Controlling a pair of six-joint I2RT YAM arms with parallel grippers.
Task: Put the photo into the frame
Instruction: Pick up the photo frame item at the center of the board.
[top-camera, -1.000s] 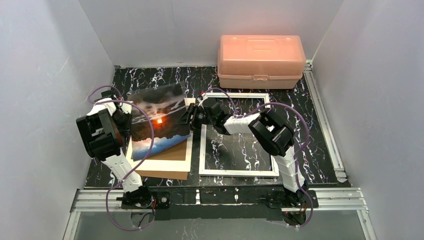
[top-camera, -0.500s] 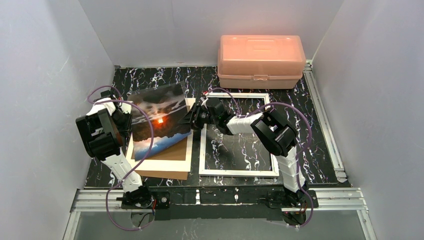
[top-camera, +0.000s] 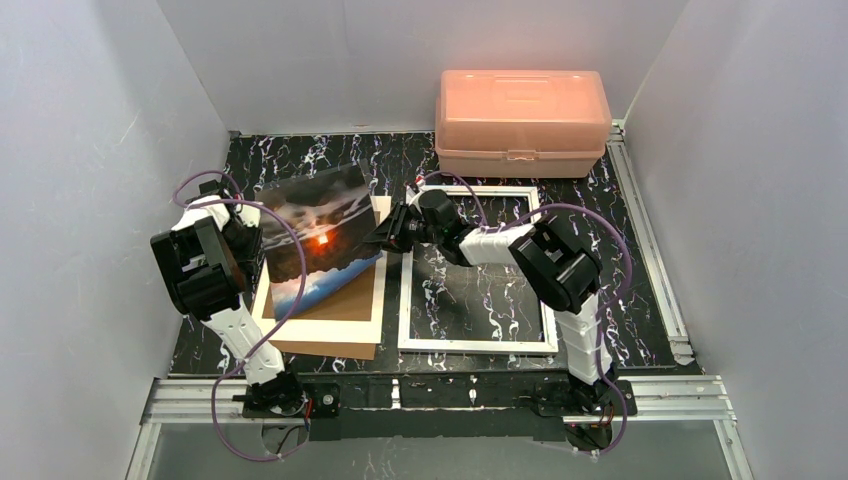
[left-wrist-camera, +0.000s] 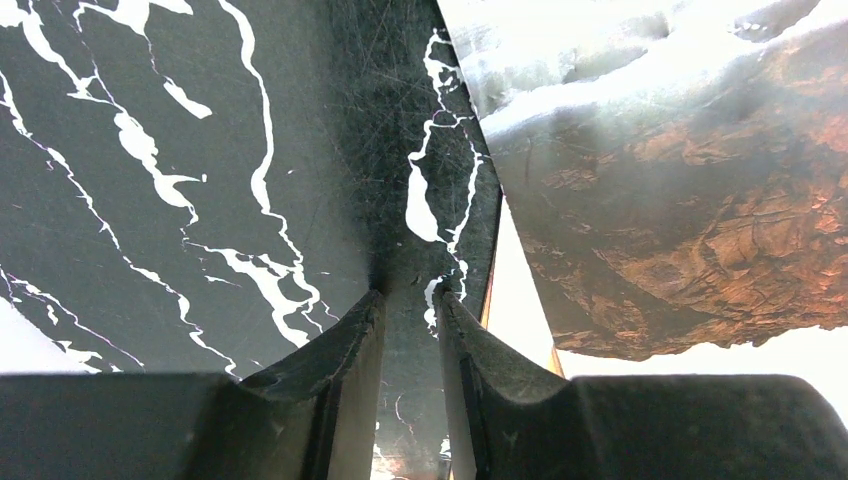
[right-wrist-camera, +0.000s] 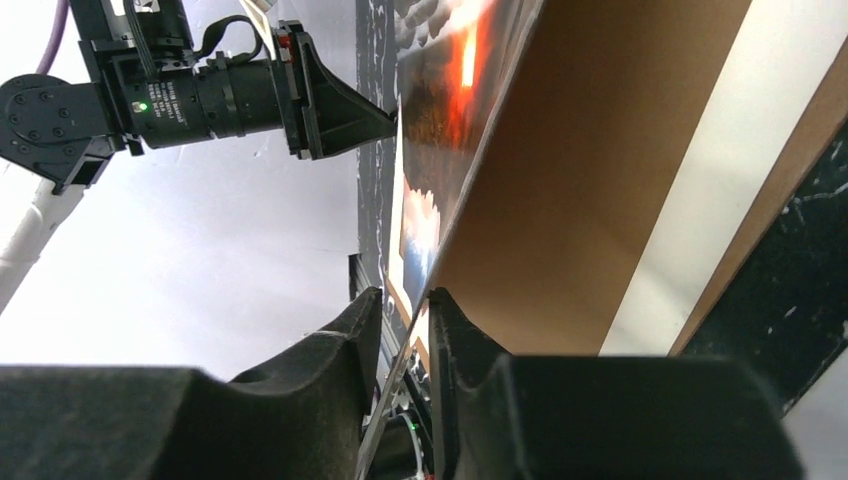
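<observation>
The photo (top-camera: 320, 235), dark clouds round an orange glow, hangs tilted above the left half of the table. My left gripper (top-camera: 261, 240) is slightly open beside its left edge, and in the left wrist view the print (left-wrist-camera: 680, 200) spreads up and right of the narrow jaws (left-wrist-camera: 410, 295). My right gripper (top-camera: 386, 234) is closing on the photo's right edge; the right wrist view has the thin sheet (right-wrist-camera: 440, 130) running down between the fingers (right-wrist-camera: 405, 295). The white frame (top-camera: 475, 346) lies flat at centre right, with marble showing through it.
A brown backing board (top-camera: 330, 328) with a pale mat on it lies under the photo at front left. A pink plastic box (top-camera: 522, 120) stands at the back behind the frame. White walls close in both sides, and the right forearm crosses the frame's upper left corner.
The right gripper stayed at the photo's right edge and its jaws narrowed around it. The photo shifted slightly. The left gripper kept its place.
</observation>
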